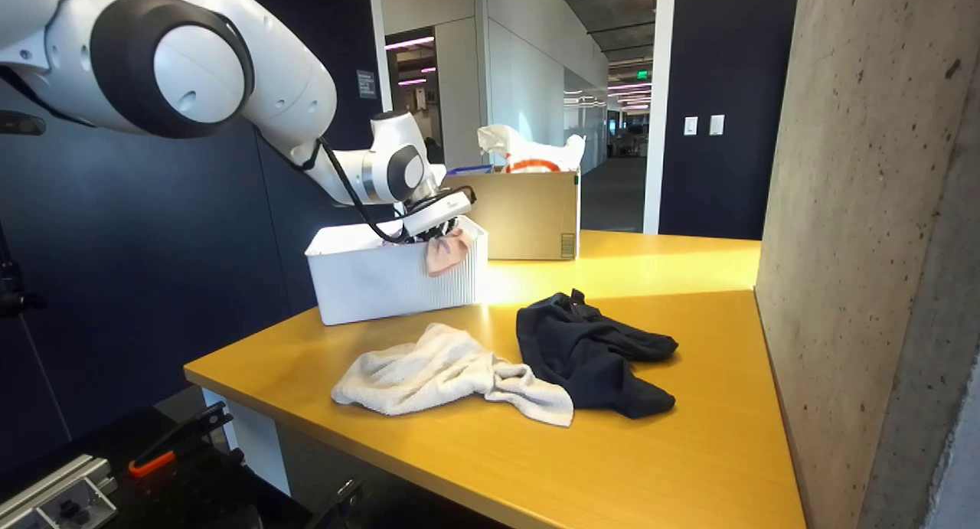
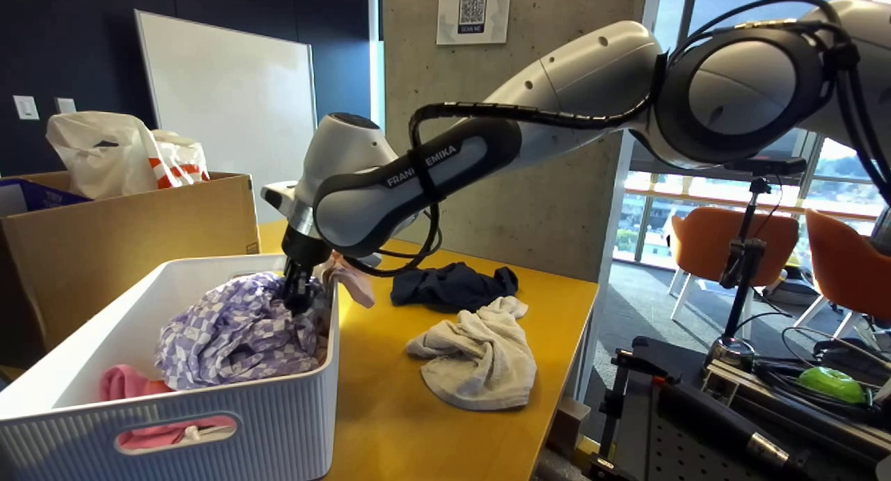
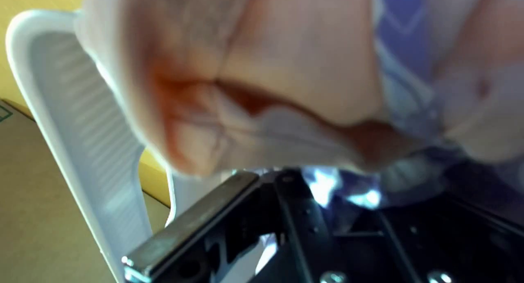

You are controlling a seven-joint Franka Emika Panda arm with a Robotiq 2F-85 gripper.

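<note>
One broad concrete wall (image 1: 865, 207) along the right, in an exterior view. Against it, a yellow table (image 1: 712, 452), and above, in from the left, a white and black robot arm (image 1: 291, 85). Far on the table, a cardboard box (image 1: 536, 223); to its left and slightly nearer, a white bin (image 1: 383, 284). Inside that bin, in an exterior view, a bunched purple checkered cloth (image 2: 230, 335). Back on the table, nearer than the bin, a crumpled cream cloth (image 1: 444, 376), with a dark cloth (image 1: 589, 353) just beside it on the right. Over the bin's rim, a peach cloth (image 1: 448, 253), hanging partly down the outside. Low in the bin, a bit of pink cloth (image 2: 125, 383) just beside the purple. Smallest of all, the gripper (image 2: 298, 303), pointing down into the bin, touching the purple checkered cloth and close beside the peach cloth. Cannot tell any spread or grip of the fingers, with tips hidden by fabric and blur.
</note>
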